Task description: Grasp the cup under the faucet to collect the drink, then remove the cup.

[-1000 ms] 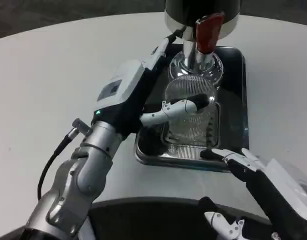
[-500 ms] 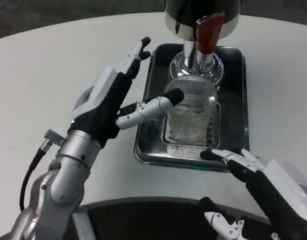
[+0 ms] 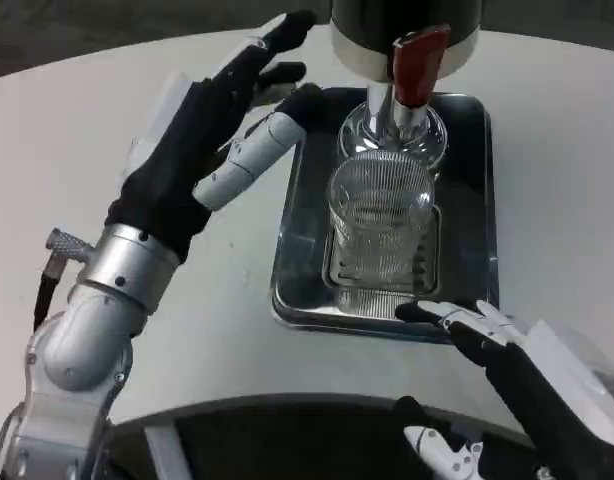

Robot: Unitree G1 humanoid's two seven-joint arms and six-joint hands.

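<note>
Even overhead light brightening the white table (image 3: 547, 150), glare glinting on the metal tray (image 3: 305, 225), soft shadows pooling beneath, left hand (image 3: 202, 150) slightly blurring.

Left hand (image 3: 202, 130) raised, fingers spread.

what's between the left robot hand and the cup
Head view: only the bare dark floor of the metal tray separates the open left robot hand from the ribbed glass cup.
</note>
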